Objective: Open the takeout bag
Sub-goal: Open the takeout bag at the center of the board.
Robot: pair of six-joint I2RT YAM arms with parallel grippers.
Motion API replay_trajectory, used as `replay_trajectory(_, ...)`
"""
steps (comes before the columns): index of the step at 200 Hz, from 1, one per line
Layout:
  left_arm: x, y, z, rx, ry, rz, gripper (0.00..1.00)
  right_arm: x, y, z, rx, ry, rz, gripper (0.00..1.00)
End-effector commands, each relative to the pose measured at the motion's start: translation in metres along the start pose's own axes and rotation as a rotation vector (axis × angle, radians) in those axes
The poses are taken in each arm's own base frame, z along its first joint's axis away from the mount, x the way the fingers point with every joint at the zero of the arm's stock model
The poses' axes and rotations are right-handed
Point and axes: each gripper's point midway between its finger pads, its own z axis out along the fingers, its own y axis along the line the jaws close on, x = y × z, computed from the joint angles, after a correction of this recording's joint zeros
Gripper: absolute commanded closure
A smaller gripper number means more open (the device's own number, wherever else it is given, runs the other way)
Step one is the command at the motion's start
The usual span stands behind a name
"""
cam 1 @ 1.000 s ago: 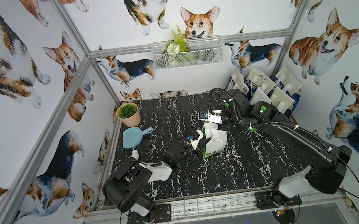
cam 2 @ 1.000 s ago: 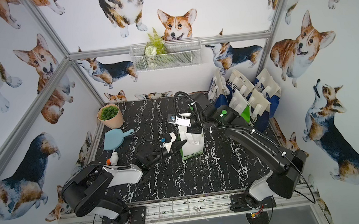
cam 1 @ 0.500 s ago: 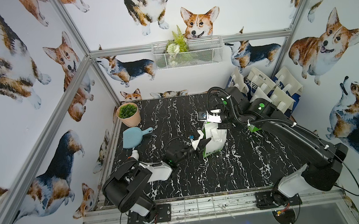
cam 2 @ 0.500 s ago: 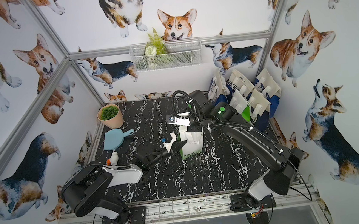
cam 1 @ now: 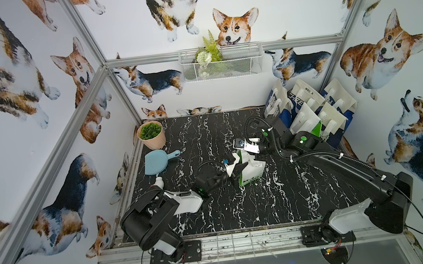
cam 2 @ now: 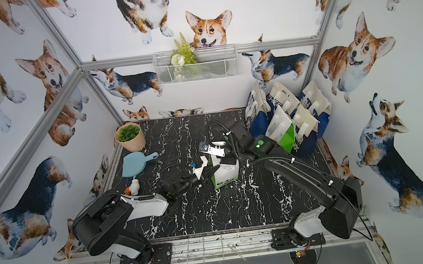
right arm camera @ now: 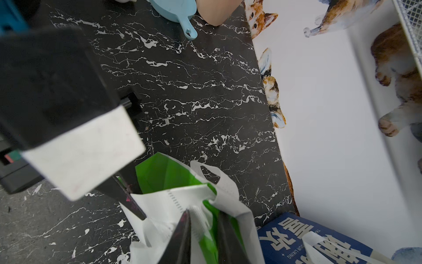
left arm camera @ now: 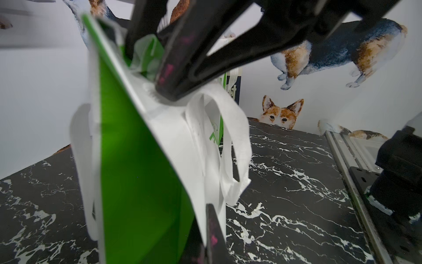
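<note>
Black marble table [cam 1: 265, 206]: potted plant [cam 1: 151, 137] in far left corner, blue scoop [cam 1: 156, 162] just in front of it, small white figure [cam 1: 159, 182] nearer the left edge. Spare bags [cam 1: 311, 112] standing far right. Wire basket [cam 1: 221, 65] with fern on the corgi-print back wall.
</note>
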Motion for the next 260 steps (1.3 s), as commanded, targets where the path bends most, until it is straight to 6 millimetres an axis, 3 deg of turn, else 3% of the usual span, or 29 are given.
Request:
replay_trajectory(1, -0.003, -0.007, 0.000, 0.038, -0.011, 0.012, 1.00, 0.006, -0.002, -0.001, 0.029, 0.016, 0.028, 0.72)
replay_trajectory(58, -0.003, -0.007, 0.000, 0.036, -0.012, 0.013, 1.00, 0.012, -0.010, -0.006, 0.099, 0.018, 0.029, 0.71)
replay_trajectory(137, -0.003, -0.007, 0.000, 0.038, -0.008, 0.010, 1.00, 0.003, -0.015, -0.002, 0.108, -0.012, 0.058, 0.78)
replay_trajectory(197, -0.001, -0.008, 0.001, 0.042, -0.005, 0.007, 1.00, -0.019, -0.010, 0.000, 0.115, -0.085, 0.039, 0.68)
replay_trajectory(225, -0.001, -0.007, 0.001, 0.040, -0.003, 0.006, 1.00, -0.019, -0.009, 0.005, 0.125, -0.076, 0.031, 0.67)
replay_trajectory(260, -0.001, -0.007, 0.001, 0.041, -0.004, 0.006, 1.00, -0.016, -0.012, 0.008, 0.143, -0.053, 0.024, 0.72)
